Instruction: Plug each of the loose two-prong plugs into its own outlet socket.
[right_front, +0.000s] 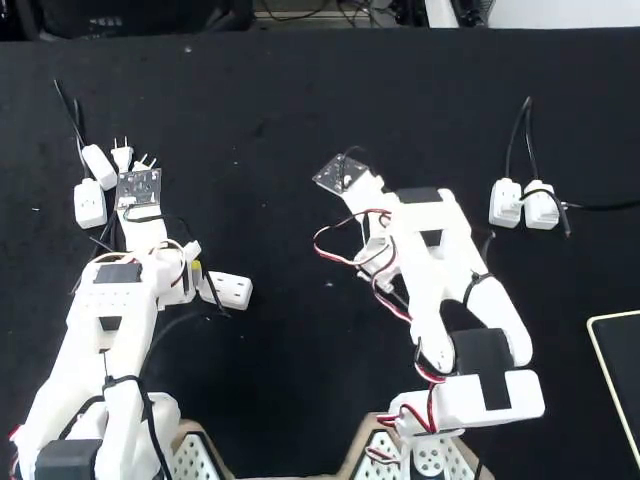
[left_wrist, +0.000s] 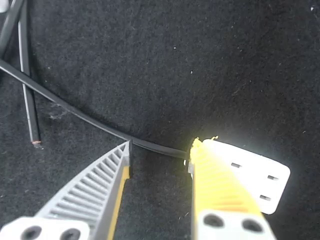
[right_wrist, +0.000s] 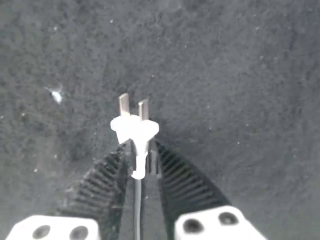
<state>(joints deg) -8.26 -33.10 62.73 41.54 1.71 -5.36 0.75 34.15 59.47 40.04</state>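
In the left wrist view my left gripper (left_wrist: 161, 152) stands open just above the black cloth. A thin black cable (left_wrist: 90, 120) runs between its fingertips to a white outlet socket (left_wrist: 252, 175), which lies flat beside the yellow finger (left_wrist: 215, 190). In the high view that socket (right_front: 228, 290) lies right of the left arm. My right gripper (right_wrist: 140, 150) is shut on a white two-prong plug (right_wrist: 134, 127), with both prongs pointing away from the wrist over bare cloth. Two loose plugs (right_front: 122, 152) lie at the far left.
Near the loose plugs, a white socket (right_front: 90, 205) and another white plug body (right_front: 98, 165) lie among black cables. Two white sockets sit side by side at the far right. A flat yellow-edged panel (right_front: 620, 380) lies at the right edge.
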